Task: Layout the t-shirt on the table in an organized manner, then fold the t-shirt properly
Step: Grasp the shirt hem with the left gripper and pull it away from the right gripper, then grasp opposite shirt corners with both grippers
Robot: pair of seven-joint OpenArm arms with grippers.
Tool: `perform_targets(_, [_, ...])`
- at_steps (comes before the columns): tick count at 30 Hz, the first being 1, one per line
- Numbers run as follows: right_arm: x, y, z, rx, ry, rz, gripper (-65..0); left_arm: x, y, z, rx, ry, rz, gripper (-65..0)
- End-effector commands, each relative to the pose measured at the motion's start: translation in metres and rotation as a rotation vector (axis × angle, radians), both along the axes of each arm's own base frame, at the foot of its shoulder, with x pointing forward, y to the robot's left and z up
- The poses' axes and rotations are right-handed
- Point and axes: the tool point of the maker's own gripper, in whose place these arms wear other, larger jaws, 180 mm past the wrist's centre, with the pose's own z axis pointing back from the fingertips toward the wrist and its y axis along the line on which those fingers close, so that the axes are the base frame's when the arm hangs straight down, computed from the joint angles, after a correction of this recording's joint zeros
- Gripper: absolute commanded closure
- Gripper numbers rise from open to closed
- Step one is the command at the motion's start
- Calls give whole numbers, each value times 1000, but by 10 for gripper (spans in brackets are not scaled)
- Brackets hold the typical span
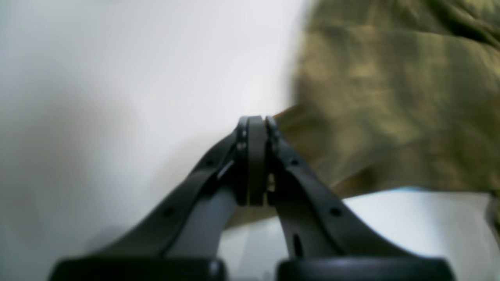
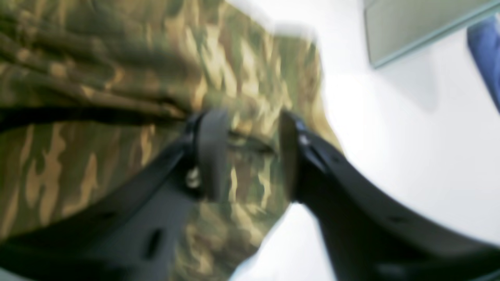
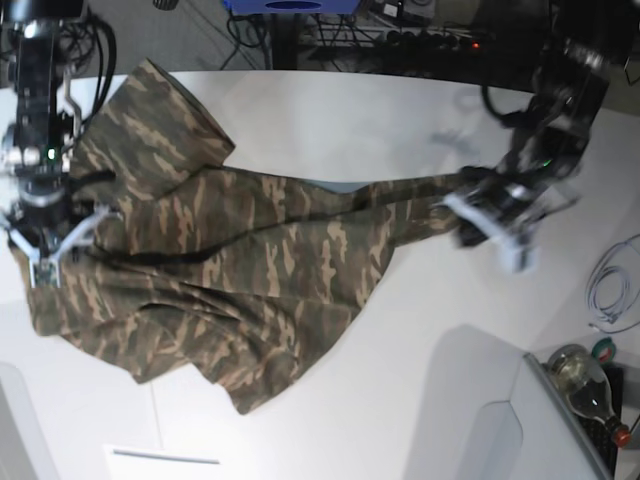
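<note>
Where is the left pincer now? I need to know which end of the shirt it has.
In the base view the left pincer is at the right, shut on the stretched tip of the t-shirt, above the table.

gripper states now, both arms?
Left gripper: shut on the t-shirt.
Right gripper: open, jaws apart over the shirt, holding nothing.

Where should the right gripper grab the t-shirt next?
Judging from the base view: the t-shirt's free outer edge beside the right gripper, coming from above at the table side. There the cloth lies flat and thin; the middle is bunched in folds.
</note>
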Motion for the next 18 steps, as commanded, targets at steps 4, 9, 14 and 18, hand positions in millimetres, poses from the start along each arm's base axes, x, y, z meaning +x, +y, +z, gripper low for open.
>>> perform_targets(4, [-16, 12, 3, 19, -12, 17, -323, -37, 47, 18, 71, -26, 108, -31])
perform_targets(9, [-36, 23, -11, 59, 27, -1, -321, -74, 52, -14, 196, 57, 106, -278])
perform_targets(14, [-50, 25, -22, 63, 67, 0, -321, -93, 43, -44, 232, 120, 125, -308])
perform_targets(18, [-54, 25, -24, 63, 76, 0, -321, -96, 33, -51, 200, 132, 104, -308])
